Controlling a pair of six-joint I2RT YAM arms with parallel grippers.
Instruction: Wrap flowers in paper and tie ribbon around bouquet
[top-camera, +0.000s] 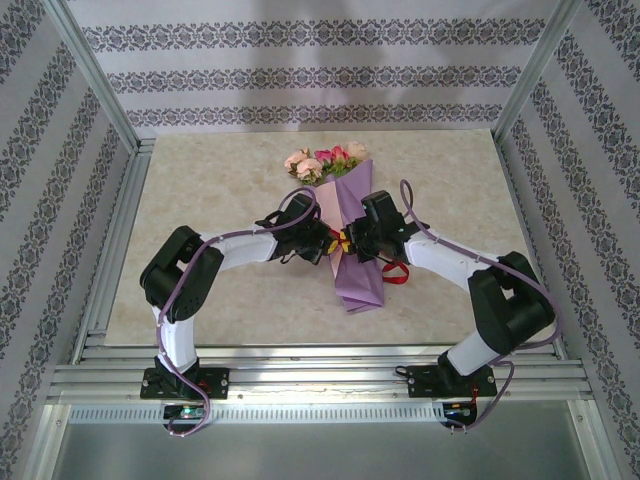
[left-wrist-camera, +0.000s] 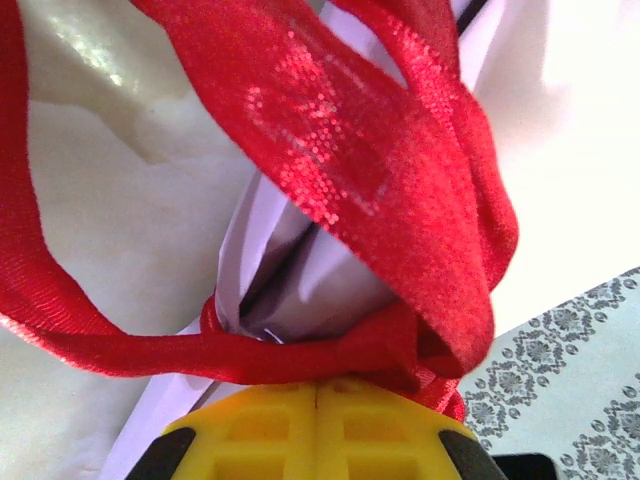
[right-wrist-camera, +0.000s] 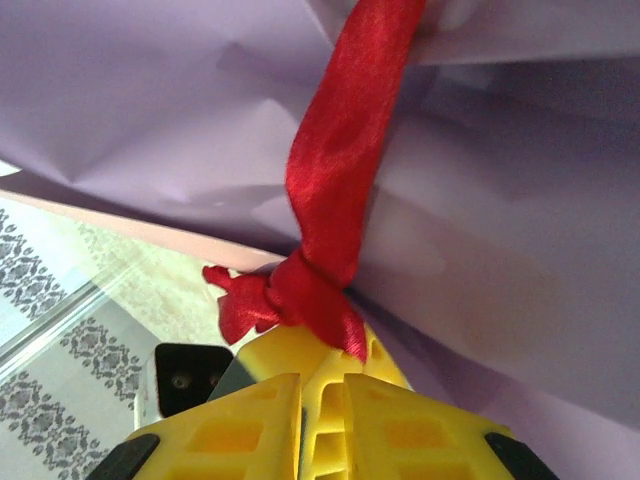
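The bouquet lies mid-table, its flowers pointing away and the purple paper forming a long cone. The red ribbon is knotted round the cone's middle, with a loop trailing to the right. My left gripper reaches in from the left; its yellow fingers are pressed together right at the ribbon knot, pinching it at the tips. My right gripper is against the cone from the right, jaws slightly apart just below the ribbon knot and its frayed tail, nothing between them.
The pale marble-look tabletop is boxed in by aluminium rails and patterned walls. Both arms' elbows stand toward the near edge, with purple cables running along them.
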